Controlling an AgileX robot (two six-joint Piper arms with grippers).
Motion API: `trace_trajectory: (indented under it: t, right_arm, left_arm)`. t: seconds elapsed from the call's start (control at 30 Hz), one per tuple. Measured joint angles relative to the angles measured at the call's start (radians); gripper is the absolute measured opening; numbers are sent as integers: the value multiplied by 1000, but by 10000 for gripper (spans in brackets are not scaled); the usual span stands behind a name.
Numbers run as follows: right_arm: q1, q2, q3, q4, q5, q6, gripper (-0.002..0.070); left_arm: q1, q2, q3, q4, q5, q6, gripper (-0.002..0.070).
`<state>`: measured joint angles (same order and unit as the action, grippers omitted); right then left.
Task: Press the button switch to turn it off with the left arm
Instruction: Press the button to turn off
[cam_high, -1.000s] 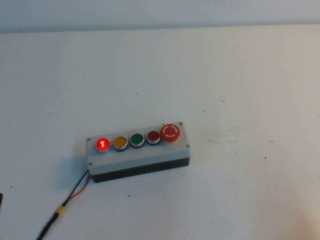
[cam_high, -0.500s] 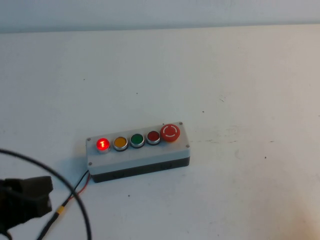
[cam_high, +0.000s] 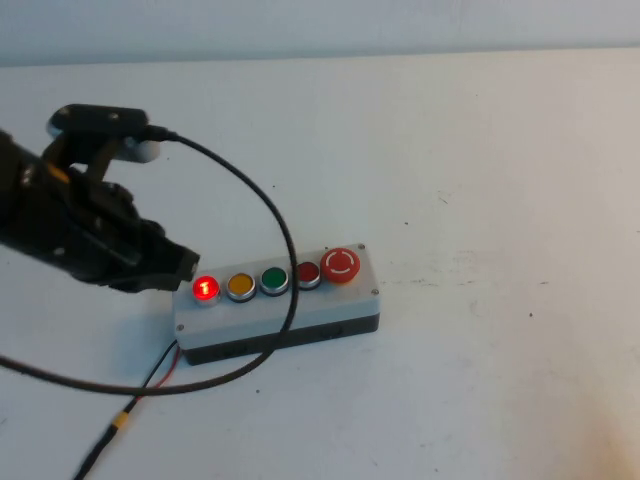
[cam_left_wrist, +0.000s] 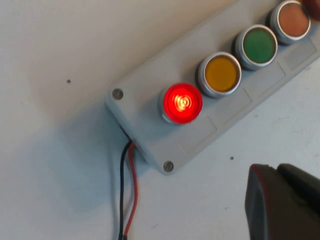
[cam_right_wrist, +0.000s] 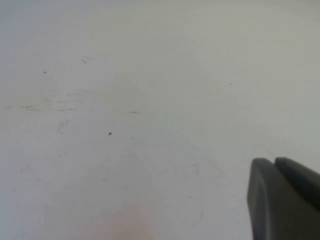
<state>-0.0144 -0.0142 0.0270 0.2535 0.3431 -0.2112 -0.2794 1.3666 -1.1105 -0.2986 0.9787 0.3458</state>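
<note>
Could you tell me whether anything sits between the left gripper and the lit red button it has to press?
Nothing visible does. The left gripper hovers beside the lit red button at the left end of the switch box, fingers shut. Its own cable arcs past the other buttons. The right gripper is over bare table.

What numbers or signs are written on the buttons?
"1" on the lit red button, nearest the left gripper.
A white ring sign on the big red button; no letters readable.
Yellow, green and small red buttons: none.
Right gripper: none.
</note>
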Motion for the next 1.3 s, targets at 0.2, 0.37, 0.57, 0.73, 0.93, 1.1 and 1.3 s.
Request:
trace_trajectory:
  t: [0.2, 0.37, 0.57, 0.73, 0.93, 1.1, 1.3]
  right_arm:
    - [0, 0, 0, 0, 0, 0, -16]
    - [0, 0, 0, 0, 0, 0, -16]
    - [0, 0, 0, 0, 0, 0, -16]
    - [0, 0, 0, 0, 0, 0, -16]
    - [0, 0, 0, 0, 0, 0, -16]
    - [0, 0, 0, 0, 0, 0, -16]
    - [0, 0, 0, 0, 0, 0, -16]
  left_arm:
    - [-65, 178, -174, 68, 94, -5, -2]
    - [-70, 292, -269, 101, 129, -13, -2]
    - [-70, 363, -292, 160, 146, -36, -2]
    - [-70, 408, -300, 178, 123, -45, -2]
    - [-70, 431, -312, 180, 76, -46, -2]
    - [-70, 436, -313, 176, 77, -46, -2]
    - [-70, 438, -316, 174, 87, -46, -2]
